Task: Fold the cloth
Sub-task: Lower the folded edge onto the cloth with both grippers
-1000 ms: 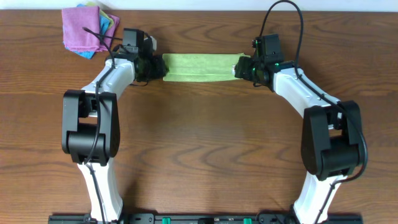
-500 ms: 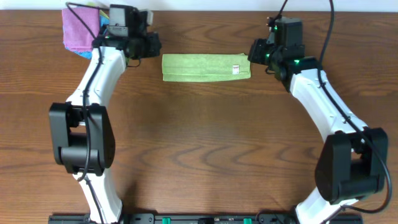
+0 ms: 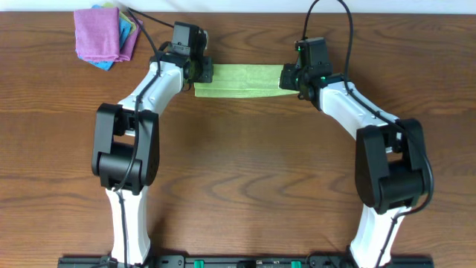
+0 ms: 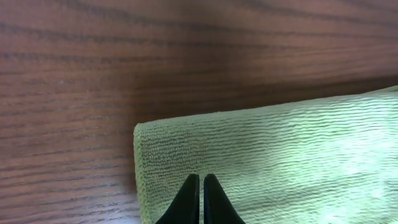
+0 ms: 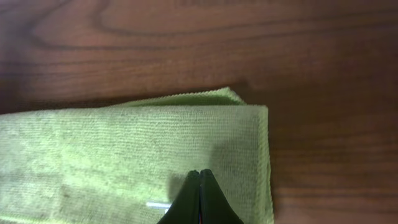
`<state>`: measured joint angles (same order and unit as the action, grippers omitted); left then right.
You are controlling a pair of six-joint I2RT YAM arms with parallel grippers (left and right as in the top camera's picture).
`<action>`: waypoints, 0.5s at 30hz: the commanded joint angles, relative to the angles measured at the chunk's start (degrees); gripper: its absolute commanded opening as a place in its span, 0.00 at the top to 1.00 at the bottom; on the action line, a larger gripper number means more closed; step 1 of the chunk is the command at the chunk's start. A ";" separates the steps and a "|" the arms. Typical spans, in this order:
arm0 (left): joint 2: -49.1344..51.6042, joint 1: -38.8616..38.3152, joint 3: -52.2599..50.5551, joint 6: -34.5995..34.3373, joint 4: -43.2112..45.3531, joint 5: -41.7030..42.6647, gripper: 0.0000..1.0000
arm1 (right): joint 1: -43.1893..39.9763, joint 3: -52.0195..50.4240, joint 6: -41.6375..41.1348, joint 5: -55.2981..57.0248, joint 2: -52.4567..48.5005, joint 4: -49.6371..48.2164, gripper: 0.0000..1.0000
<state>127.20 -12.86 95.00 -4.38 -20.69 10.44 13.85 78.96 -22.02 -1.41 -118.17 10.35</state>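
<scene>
Cloth [image 3: 238, 80] folded strip; left claw [image 4: 201, 179] pressed together; right claw [image 5: 199, 174] likewise; tag [image 5: 158, 203] unreadable.

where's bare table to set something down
Widest bare wood: the middle of the table, between the left arm and right arm, with the cloth on its far side. The far right corner is bare too. Crowded: the far edge, with the left gripper and right gripper at the cloth's ends, and the purple cloth pile far left.
</scene>
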 commanded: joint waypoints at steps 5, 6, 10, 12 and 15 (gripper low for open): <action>3.63 0.04 0.74 0.50 -0.07 -0.28 0.94 | 0.57 0.11 -0.70 1.38 -3.96 -3.06 0.98; 3.76 0.04 0.74 0.50 -0.33 -0.31 0.94 | 0.61 0.11 -0.68 1.38 -4.74 -3.06 0.98; 3.78 0.02 0.72 0.50 -3.34 -0.31 0.94 | 0.87 0.11 -0.68 0.98 -6.27 -2.36 0.98; 3.93 0.02 0.72 0.50 -5.77 -0.31 0.94 | 1.01 0.11 -0.68 0.09 -6.38 0.07 0.98; 3.96 0.02 0.72 0.50 -10.25 -0.31 0.94 | 1.38 0.11 -0.68 -0.96 -6.32 5.55 0.98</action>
<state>130.10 -12.86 95.96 -4.40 -27.57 10.52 14.31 79.81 -22.13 -0.91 -123.72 12.40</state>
